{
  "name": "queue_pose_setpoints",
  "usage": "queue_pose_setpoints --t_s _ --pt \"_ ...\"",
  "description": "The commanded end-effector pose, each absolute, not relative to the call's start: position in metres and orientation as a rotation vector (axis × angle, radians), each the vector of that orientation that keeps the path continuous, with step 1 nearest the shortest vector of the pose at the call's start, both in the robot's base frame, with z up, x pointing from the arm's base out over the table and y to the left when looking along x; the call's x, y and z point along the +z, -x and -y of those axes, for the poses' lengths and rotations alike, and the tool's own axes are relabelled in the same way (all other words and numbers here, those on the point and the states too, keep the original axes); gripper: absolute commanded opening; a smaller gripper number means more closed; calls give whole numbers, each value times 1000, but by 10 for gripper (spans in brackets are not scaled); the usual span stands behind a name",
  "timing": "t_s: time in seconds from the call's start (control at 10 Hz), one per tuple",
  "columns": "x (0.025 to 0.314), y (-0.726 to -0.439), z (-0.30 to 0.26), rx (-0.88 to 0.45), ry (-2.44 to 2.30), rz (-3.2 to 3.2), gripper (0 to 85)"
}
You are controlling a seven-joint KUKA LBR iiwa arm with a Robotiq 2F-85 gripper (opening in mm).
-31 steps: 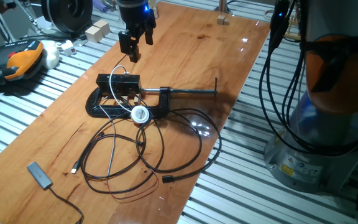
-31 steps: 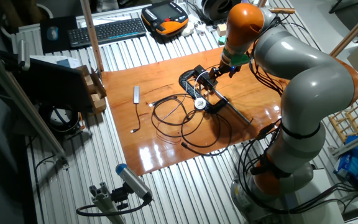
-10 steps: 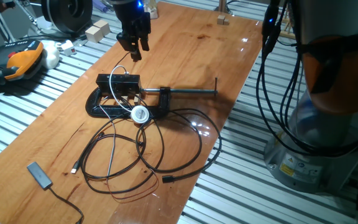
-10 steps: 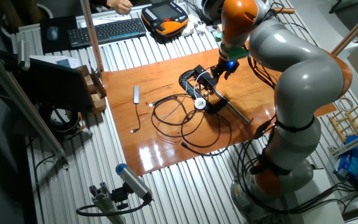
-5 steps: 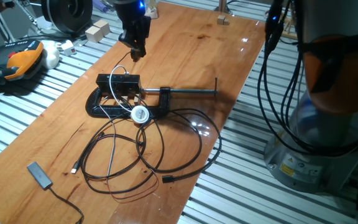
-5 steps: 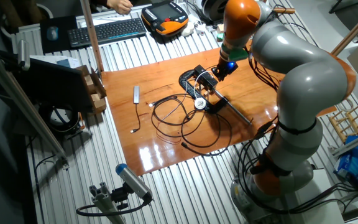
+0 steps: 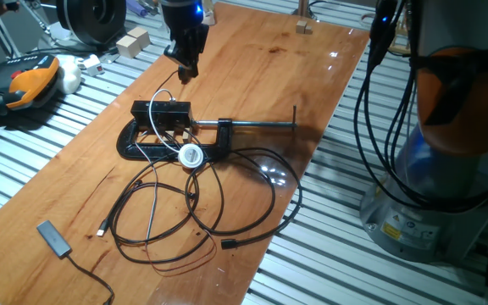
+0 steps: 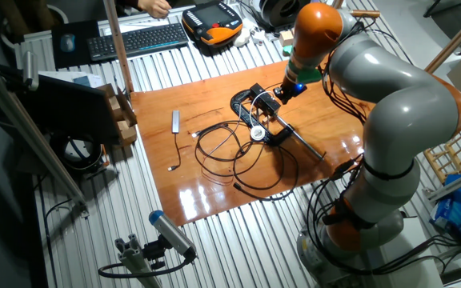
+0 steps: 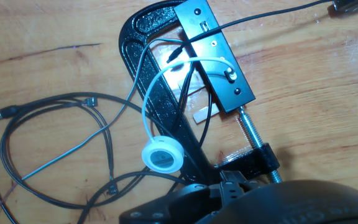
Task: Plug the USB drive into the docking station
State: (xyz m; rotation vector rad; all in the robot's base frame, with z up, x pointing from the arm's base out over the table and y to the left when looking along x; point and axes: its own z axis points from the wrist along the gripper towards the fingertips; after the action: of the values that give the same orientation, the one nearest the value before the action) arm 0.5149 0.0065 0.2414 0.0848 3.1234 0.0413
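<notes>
Hovering over the far end of the table (image 7: 261,76), the gripper (image 7: 185,69) hangs above and a bit beyond the dock (image 7: 161,111), not touching it. Fingers look pressed close together w/ something dark at the tips, prob. the USB drive (image 7: 184,74), but it's too small to be sure; can't tell what the jaws actually do. In the hand view the fingers are just a dark blur along the bottom edge, no help there.

The dock (image 9: 214,53) lies flat on the wood, pinned in the mouth of a black G-clamp (image 9: 160,93), clamp screw (image 7: 257,127) sticking out to the side. Black cables cross its top; a white cable (image 9: 160,81) loops from it down to a round white puck (image 9: 163,156) lying against the clamp frame.

Nearer end of the table: loose coil of thin black cables (image 7: 193,207), ends free. A flat black dongle (image 7: 53,238) on a thin lead lies well apart, near the corner.

From the other fixed view the arm (image 8: 374,88) arches over from the table's side, its gripper (image 8: 282,90) just above the dock (image 8: 264,98). An orange pendant (image 7: 24,85) lies off the board on the ribbed bench.
</notes>
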Motion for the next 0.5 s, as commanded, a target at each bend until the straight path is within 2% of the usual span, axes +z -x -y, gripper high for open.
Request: queue_pose_setpoints --t_s 0.0,0.4 --pt "241 -515 -7 42 -93 -3122 0" --pt "241 -515 -8 44 -88 -3133 0"
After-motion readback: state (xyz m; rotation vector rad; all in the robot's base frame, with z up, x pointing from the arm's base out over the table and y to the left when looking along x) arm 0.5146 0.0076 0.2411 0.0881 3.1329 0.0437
